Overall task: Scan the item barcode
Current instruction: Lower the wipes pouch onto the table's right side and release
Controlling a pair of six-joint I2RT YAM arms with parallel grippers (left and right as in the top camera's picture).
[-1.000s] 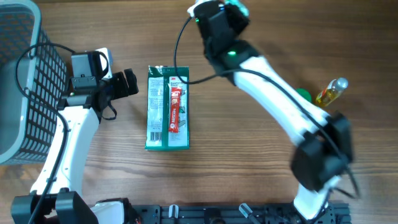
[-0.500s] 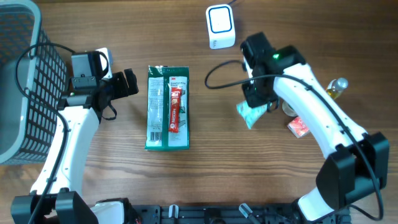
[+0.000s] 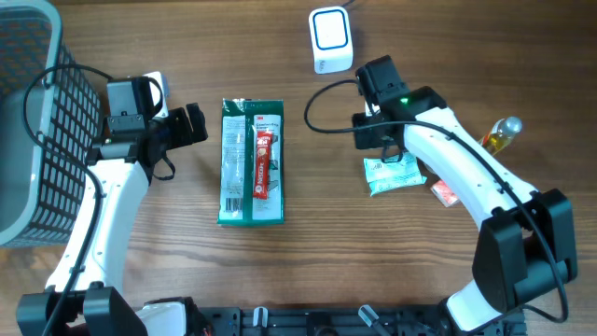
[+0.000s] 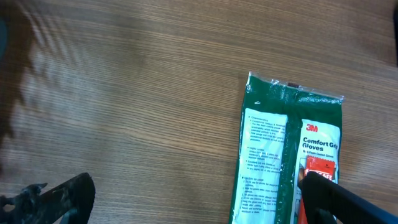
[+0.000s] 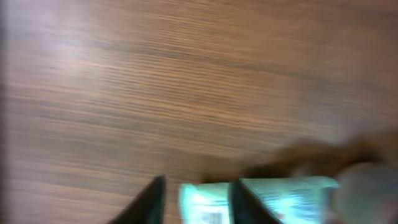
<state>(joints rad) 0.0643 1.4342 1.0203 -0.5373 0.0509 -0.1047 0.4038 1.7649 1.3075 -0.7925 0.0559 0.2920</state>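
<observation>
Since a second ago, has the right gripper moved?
Yes. The right gripper has swung from the far edge, where the white scanner sits, toward the near side, and is now at the pale teal packet.

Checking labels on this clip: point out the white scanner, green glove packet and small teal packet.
White scanner (image 3: 330, 39): overhead view, centre of its top.
Green glove packet (image 3: 250, 164): overhead view, middle of its front.
Small teal packet (image 3: 393, 177): overhead view, its exposed middle.
</observation>
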